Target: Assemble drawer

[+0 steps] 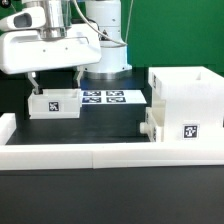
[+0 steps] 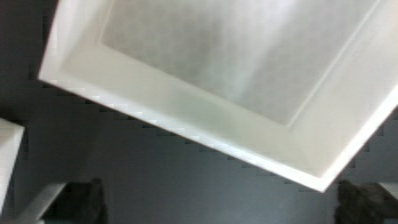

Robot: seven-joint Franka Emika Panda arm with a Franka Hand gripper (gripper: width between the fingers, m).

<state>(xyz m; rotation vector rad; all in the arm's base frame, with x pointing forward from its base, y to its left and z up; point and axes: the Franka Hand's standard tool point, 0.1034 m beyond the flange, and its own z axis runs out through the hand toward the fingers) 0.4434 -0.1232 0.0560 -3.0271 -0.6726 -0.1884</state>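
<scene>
Exterior front-on, wrist close above drawer box (image 2: 214, 90)

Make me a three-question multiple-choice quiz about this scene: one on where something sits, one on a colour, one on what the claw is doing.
1. Where is the small drawer box relative to the marker board?
A. to the exterior view's left of it
B. on top of it
C. to the exterior view's right of it

2. What colour is the large drawer housing?
A. red
B. white
C. brown

3. How is the gripper?
A. fingers pressed together
B. open, fingers spread wide
C. out of sight

Answers: 1 A, the box lies beside the board's left edge. 2 B, its walls are plain white. 3 B, the two fingers stand far apart over the box.
</scene>
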